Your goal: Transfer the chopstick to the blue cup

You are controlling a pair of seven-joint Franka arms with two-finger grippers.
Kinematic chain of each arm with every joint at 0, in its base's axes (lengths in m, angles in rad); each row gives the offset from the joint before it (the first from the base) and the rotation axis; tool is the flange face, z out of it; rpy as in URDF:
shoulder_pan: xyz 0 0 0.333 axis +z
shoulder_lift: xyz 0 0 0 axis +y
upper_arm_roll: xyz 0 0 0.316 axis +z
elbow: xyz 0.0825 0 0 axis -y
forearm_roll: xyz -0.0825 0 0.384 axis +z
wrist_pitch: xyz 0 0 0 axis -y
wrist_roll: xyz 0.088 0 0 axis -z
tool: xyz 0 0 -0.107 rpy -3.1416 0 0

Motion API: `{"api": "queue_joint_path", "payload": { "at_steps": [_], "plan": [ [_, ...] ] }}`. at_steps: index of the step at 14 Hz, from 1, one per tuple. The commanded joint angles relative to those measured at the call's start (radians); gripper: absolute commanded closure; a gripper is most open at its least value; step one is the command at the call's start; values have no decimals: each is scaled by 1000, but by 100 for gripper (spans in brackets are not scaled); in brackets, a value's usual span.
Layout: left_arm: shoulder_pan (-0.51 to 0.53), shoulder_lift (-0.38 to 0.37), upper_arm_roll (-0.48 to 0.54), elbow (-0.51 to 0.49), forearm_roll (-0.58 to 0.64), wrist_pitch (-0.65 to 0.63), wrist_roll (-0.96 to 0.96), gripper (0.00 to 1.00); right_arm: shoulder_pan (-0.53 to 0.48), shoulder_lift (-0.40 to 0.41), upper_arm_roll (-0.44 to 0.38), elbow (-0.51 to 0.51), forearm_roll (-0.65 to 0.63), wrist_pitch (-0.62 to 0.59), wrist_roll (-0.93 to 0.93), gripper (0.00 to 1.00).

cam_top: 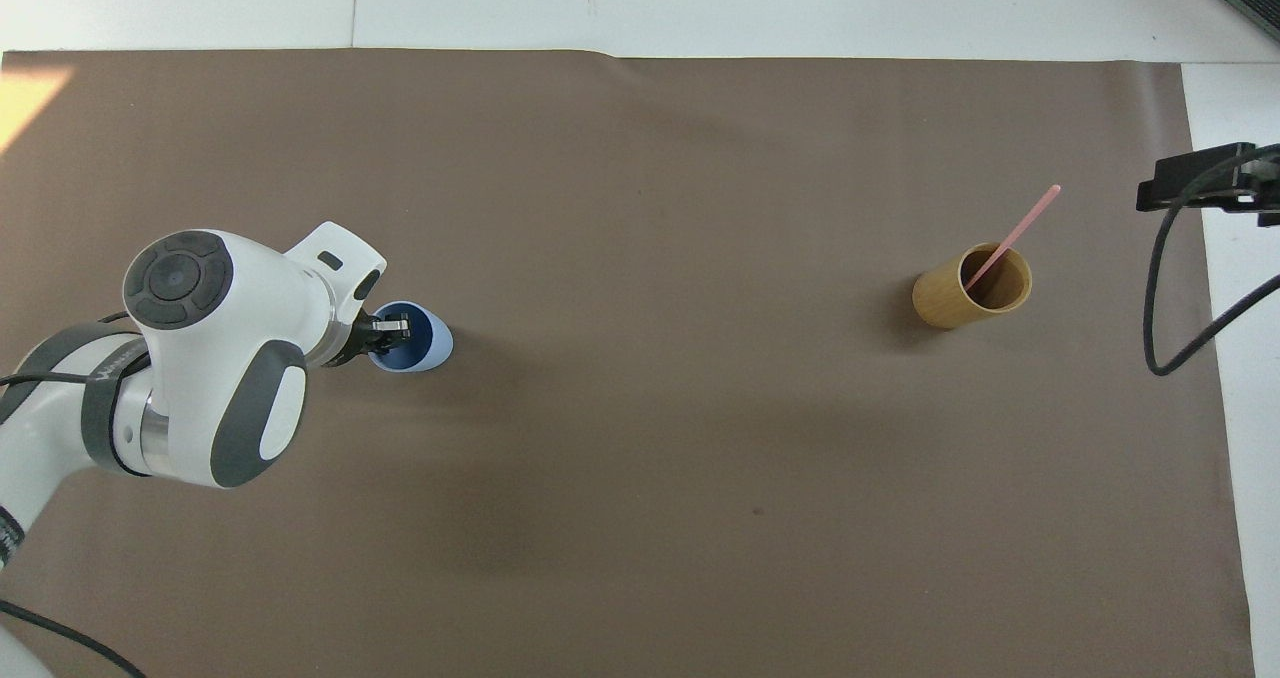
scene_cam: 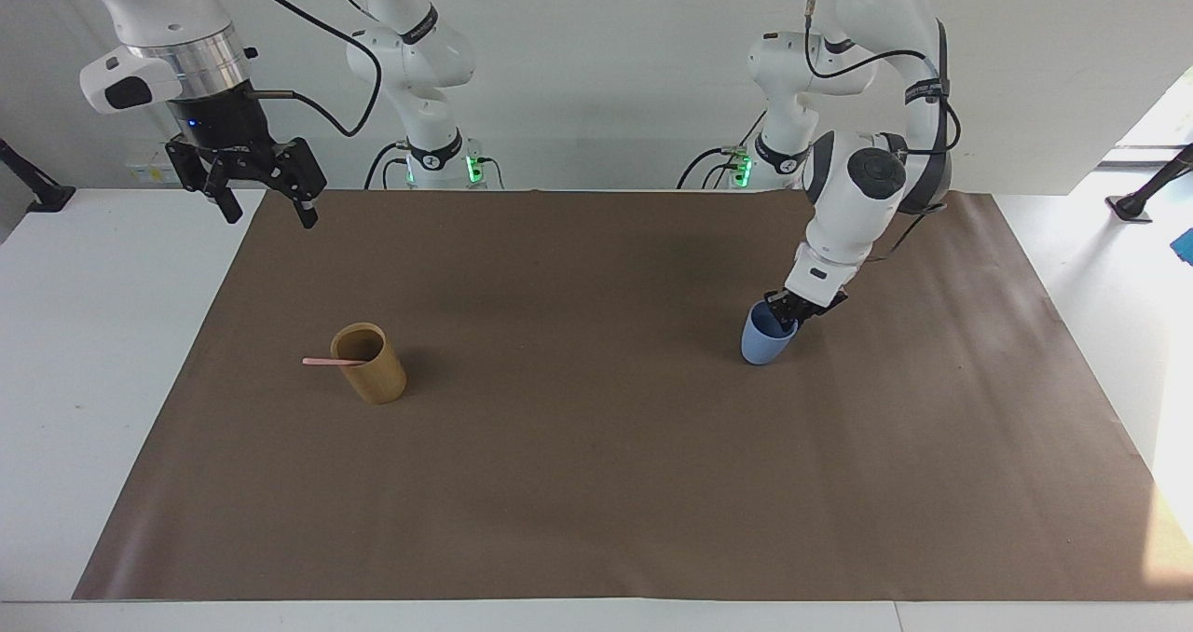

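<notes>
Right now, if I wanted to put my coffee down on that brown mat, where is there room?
The widest bare stretch of the brown mat lies between the tan cup, which holds the pink chopstick, and the blue cup. Avoid the blue cup itself: the left gripper is at its rim. The right gripper waits raised over the mat's corner.

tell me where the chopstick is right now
The chopstick stands leaning in the tan cup toward the right arm's end of the table, its tip poking out over the rim.
</notes>
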Motion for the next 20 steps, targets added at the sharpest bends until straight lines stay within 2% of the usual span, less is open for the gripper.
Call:
{"api": "queue_joint_path", "payload": {
  "at_steps": [1, 4, 6, 8, 11, 13, 16, 20],
  "plan": [
    [-31, 30, 18, 76, -11, -41, 8, 100, -8, 12, 2, 14, -4, 5, -23, 0],
    [-59, 37, 16, 197, -7, -146, -2, 100, -13, 38, 2, 15, -9, 31, -25, 0],
    [-131, 100, 15, 332, -1, -226, -80, 100, -17, 68, 2, 14, -7, 83, -26, 0],
    [-214, 137, 15, 405, -10, -233, -139, 100, -24, 116, 2, 10, -1, 136, -28, 0],
    [-339, 262, 15, 569, -11, -258, -286, 100, -24, 189, 2, -2, 5, 236, -28, 0],
    [-389, 281, 15, 581, -25, -248, -317, 100, -22, 229, 2, -28, 7, 299, -29, 0],
    [-441, 310, 15, 578, -45, -231, -318, 100, -14, 245, 2, -109, 7, 396, -28, 0],
    [-487, 408, 15, 641, -37, -230, -361, 100, -11, 227, 2, -183, 7, 401, -32, 0]
  ]
}}
